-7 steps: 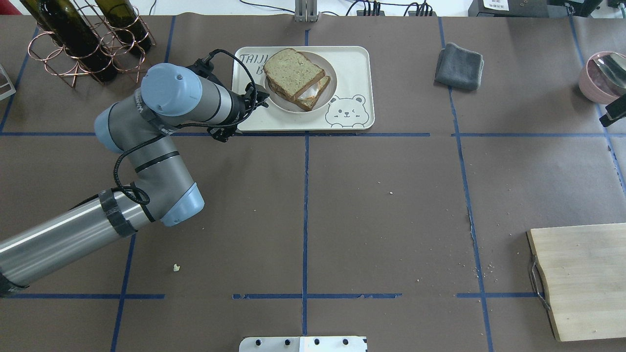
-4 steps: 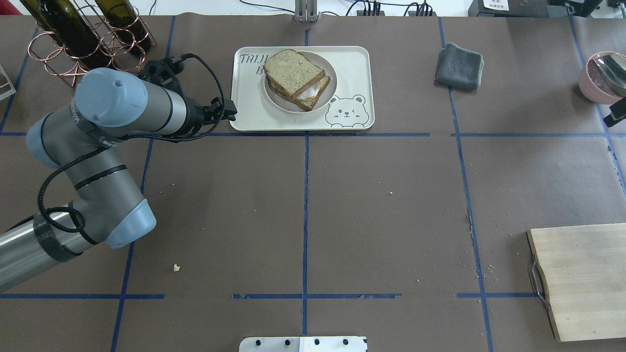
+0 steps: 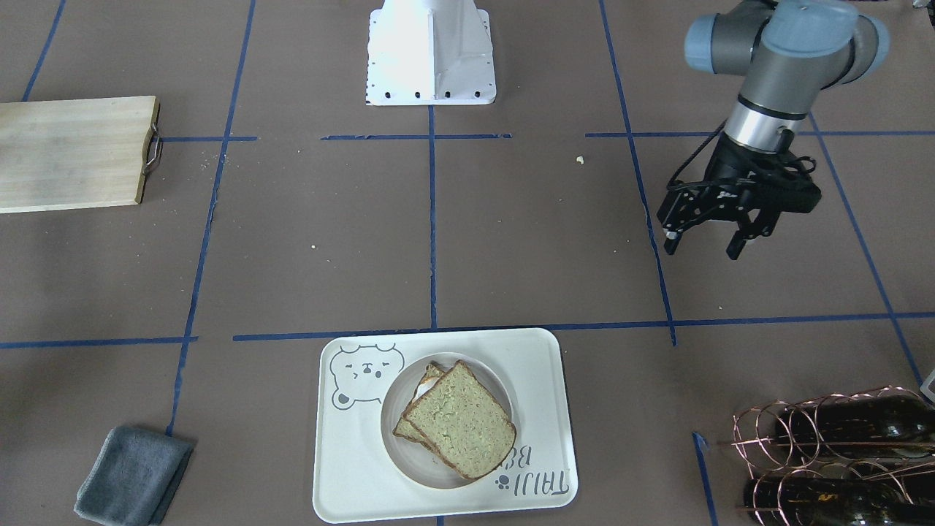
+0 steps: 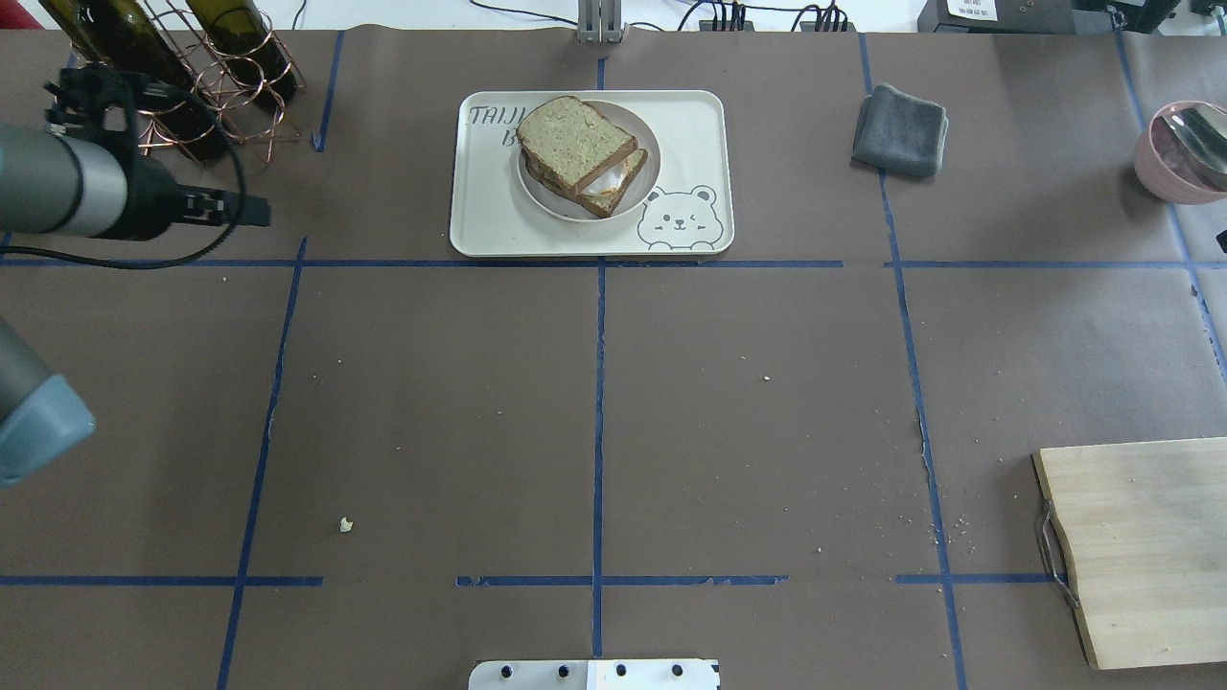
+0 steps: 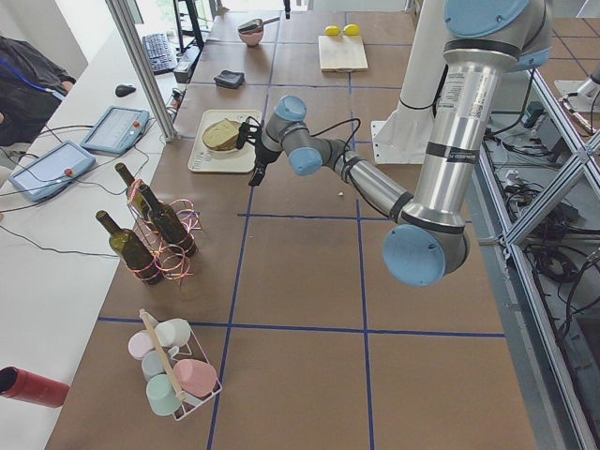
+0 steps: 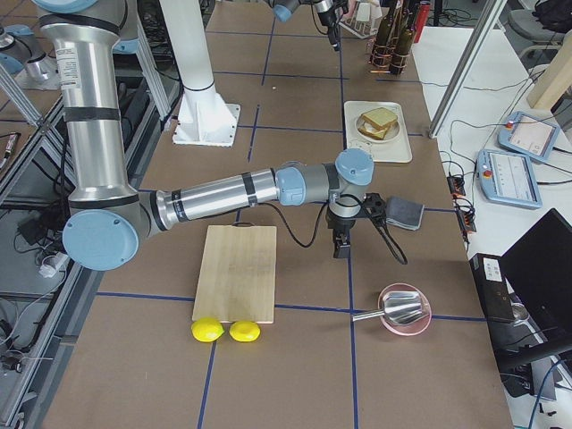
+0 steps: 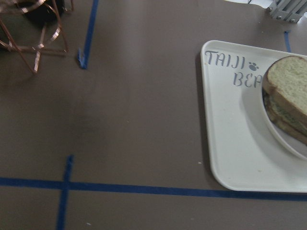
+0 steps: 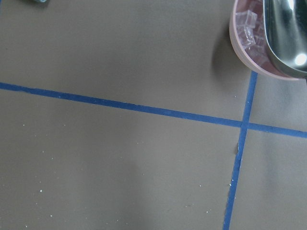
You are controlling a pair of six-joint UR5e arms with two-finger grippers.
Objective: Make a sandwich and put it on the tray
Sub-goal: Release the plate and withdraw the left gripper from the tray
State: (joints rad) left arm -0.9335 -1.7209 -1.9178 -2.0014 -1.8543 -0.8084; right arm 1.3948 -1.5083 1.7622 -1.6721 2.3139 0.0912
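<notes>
Heads up on how your setup looked: the sandwich (image 4: 580, 153) was assembled and sitting on a small round white plate (image 4: 648, 144), and that plate sat inside the tray (image 4: 695, 120), toward its lettered end. The top slice was pale tan with a speckled, slightly greenish face and a dark brown crust. It lay skewed over the bottom slice, so the lower crust stuck out along one side. A bit of white egg (image 4: 610, 182) peeked out between the slices on the side facing the bear drawing (image 4: 679, 218); I couldn't see any yolk.

Writing-wise, the tray read "TAIJI" (image 7: 224, 58) with a little paw print, then "BE" below it before the plate covered the rest.

Your left gripper (image 3: 701, 250) hung over the table with its fingers spread and nothing between them, well apart from the tray's lettered end, out toward the copper wine rack (image 4: 182, 86). Your right gripper (image 6: 341, 243) was way off past the tray's bear end, over near the pink bowl. It only showed properly in the side view, but it was spread wide open.
</notes>
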